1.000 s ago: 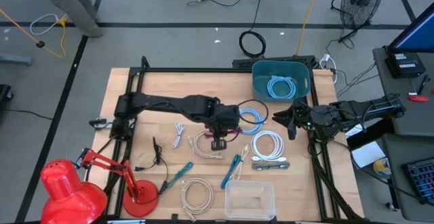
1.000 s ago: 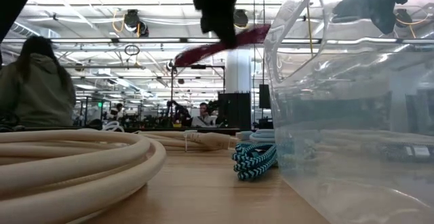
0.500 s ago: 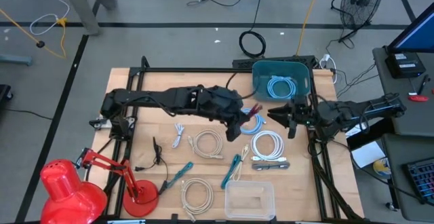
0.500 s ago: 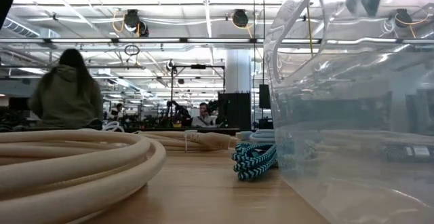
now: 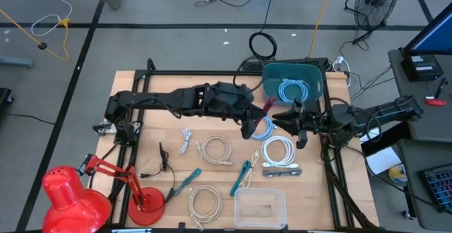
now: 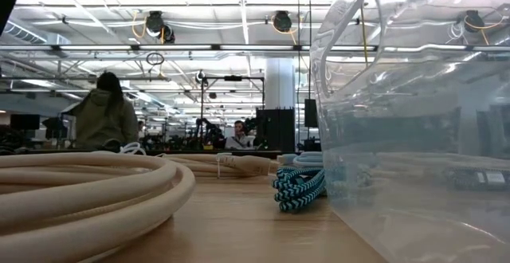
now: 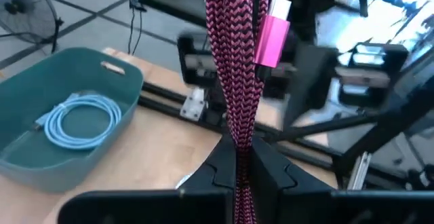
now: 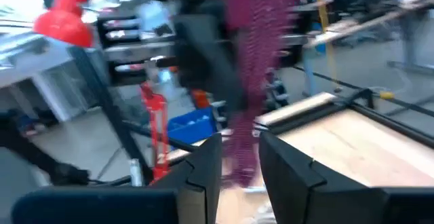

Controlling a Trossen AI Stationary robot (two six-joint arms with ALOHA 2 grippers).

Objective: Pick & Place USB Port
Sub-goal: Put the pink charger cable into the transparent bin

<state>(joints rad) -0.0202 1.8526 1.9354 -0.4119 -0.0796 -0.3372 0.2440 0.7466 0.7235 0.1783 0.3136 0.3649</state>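
On your far left you have a red desk lamp (image 5: pixel 67 194) standing at the table's (image 5: pixel 162 85) near left corner, with beige cable coils (image 5: pixel 214 150) lying further in on the wood. Your left gripper (image 7: pixel 235 173) is raised above the middle of the table and is clamped narrowly on a pink-and-black braided USB cable (image 7: pixel 234 68), whose pink plug (image 7: pixel 272 32) stands up beside the braid; from overhead the cable (image 5: pixel 268 106) sits between the two arms, just short of the teal bin (image 5: pixel 270 78). That bin holds a light-blue coiled cable (image 5: pixel 291 90). Your right gripper (image 8: pixel 239 157) is still short of the braid on its right, fingers partly open with nothing between them.
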